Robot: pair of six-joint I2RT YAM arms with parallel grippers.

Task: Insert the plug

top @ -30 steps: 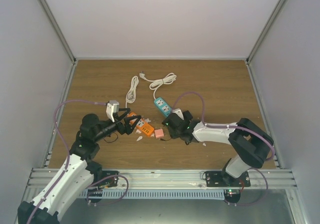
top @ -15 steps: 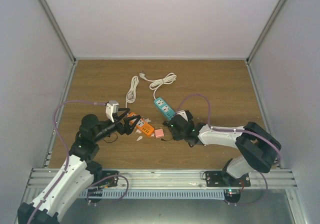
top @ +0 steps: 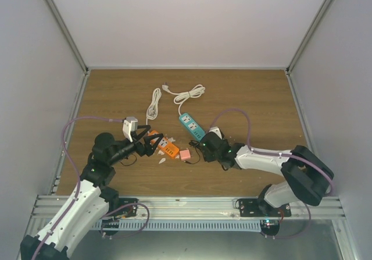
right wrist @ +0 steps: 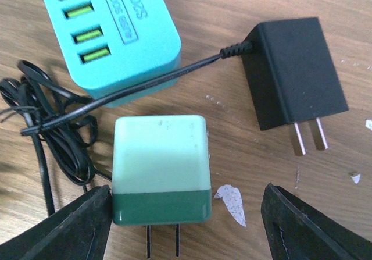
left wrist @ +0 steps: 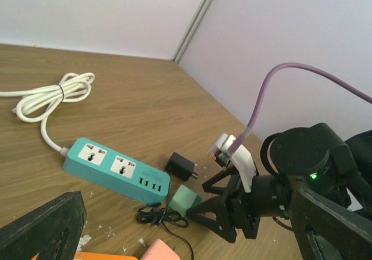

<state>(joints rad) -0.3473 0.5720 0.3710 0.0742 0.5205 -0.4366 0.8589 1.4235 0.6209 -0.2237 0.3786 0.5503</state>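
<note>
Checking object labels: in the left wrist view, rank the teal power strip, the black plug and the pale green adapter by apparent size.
1. teal power strip, clearly largest.
2 and 3. black plug and pale green adapter look about alike, and the adapter sits nearer the camera, so they stay unranked.

In the top view, the right arm [top: 264,158] has swung toward the right of the frame. Its elbow [top: 306,178] now sits lower and further right. The purple cable [top: 235,112] loop above it has shifted right too. The right gripper [top: 199,153] has drawn slightly rightward, uncovering more of the teal power strip's [top: 190,124] lower end.
</note>
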